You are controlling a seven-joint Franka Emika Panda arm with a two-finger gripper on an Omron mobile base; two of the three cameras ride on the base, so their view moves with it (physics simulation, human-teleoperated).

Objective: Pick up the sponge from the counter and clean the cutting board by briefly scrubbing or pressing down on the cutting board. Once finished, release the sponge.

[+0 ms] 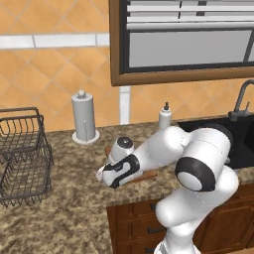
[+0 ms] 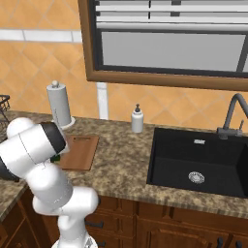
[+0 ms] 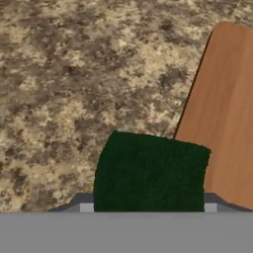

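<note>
One dark green sponge (image 3: 150,170) is seen in the hand view, held between the fingertips over the long edge of the cutting board (image 3: 225,113). Whether sponge and board touch cannot be told. The hand (image 1: 101,174) is lowered with the sponge, at the front left corner of the board (image 1: 146,174) in the left base view. Its fingertips are seen on both sides of the sponge in the hand view, so it can be told that the hand is clenched on the sponge. In the right base view the board (image 2: 80,151) is laid flat on the surface (image 2: 121,160), partly covered by the arm. Further back, a paper towel holder (image 1: 83,118) and a soap bottle (image 2: 137,119) are stood near the rear edge by the wall.
</note>
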